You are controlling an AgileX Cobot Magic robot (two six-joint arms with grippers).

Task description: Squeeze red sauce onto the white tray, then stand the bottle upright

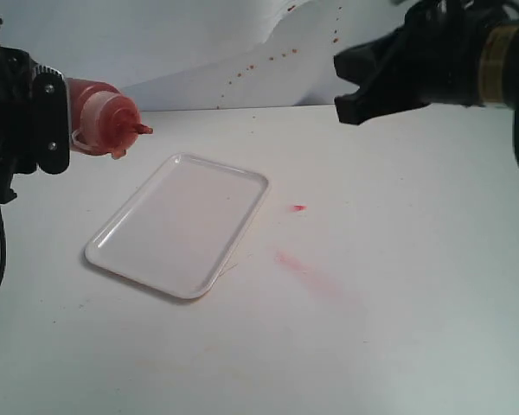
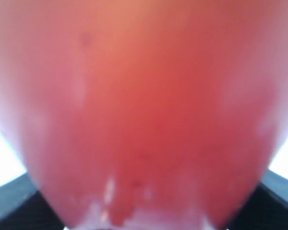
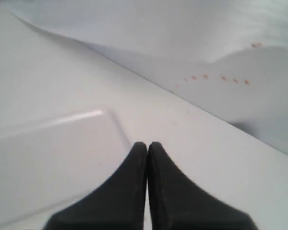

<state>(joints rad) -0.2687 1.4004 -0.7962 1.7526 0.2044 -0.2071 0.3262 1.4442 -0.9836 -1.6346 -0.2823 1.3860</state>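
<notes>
My left gripper (image 1: 62,121) is shut on the bottle (image 1: 104,117), holding it on its side in the air. Its red nozzle (image 1: 143,130) points right, just beyond the far-left corner of the white tray (image 1: 177,226). In the left wrist view the blurred red bottle (image 2: 144,115) fills the picture. The tray lies flat on the table and no red sauce shows on it. High at the right hangs my right gripper (image 1: 350,91), shut and holding nothing. Its closed tips (image 3: 147,146) hang over the table beside the tray's corner (image 3: 48,158).
To the right of the tray, on the white table, sit a small red spot (image 1: 298,207) and a faint pink smear (image 1: 310,275). The white backdrop (image 1: 268,60) behind carries rows of tiny red specks.
</notes>
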